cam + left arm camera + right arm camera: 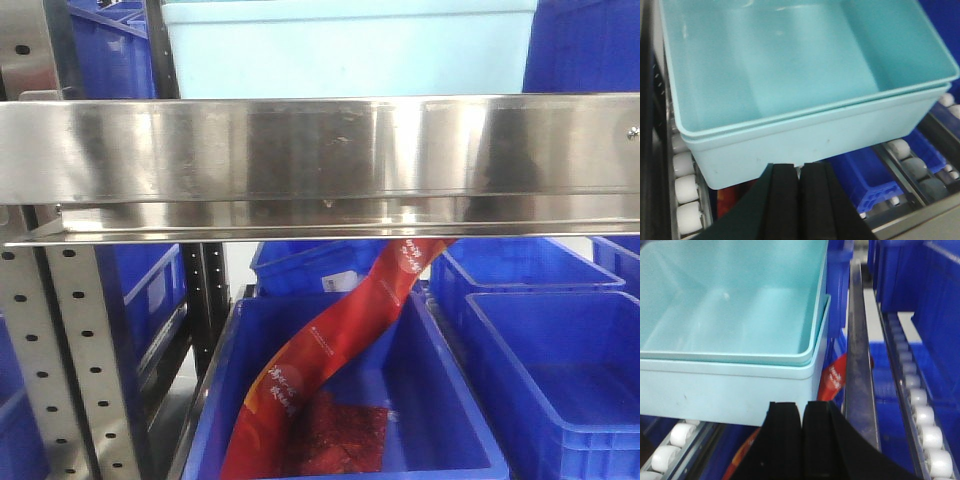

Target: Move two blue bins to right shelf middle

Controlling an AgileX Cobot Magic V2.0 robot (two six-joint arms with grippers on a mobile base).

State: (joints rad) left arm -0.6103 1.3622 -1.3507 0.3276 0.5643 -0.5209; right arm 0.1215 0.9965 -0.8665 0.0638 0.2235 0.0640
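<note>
1. Left claw (799, 172): black fingers pressed together, no gap between them and nothing held; the tips sit just below the near wall of the light teal bins (805, 75).
2. Right claw (801, 410): fingers likewise drawn together on nothing, the tips close under the near wall of the same bins (730, 335).
3. Bins: two light teal bins nested one inside the other, the double rim plain in both wrist views. The inner bin holds nothing visible.
4. Position: the nested pair rests on a roller track, white rollers (684, 187) showing at the left edge in the left wrist view and at the lower left in the right wrist view. In the front view the pair (350, 45) stands on the upper level, above the steel shelf rail (320, 165).
5. Lower level: an open blue bin (440, 400) sits below the rail, with a long red packet (330, 350) leaning across it from the upper right to the lower left. More blue bins (560, 370) stand just beside it on the right and behind.
6. Frame: a perforated steel upright (70, 370) stands at the left of the front view.
</note>
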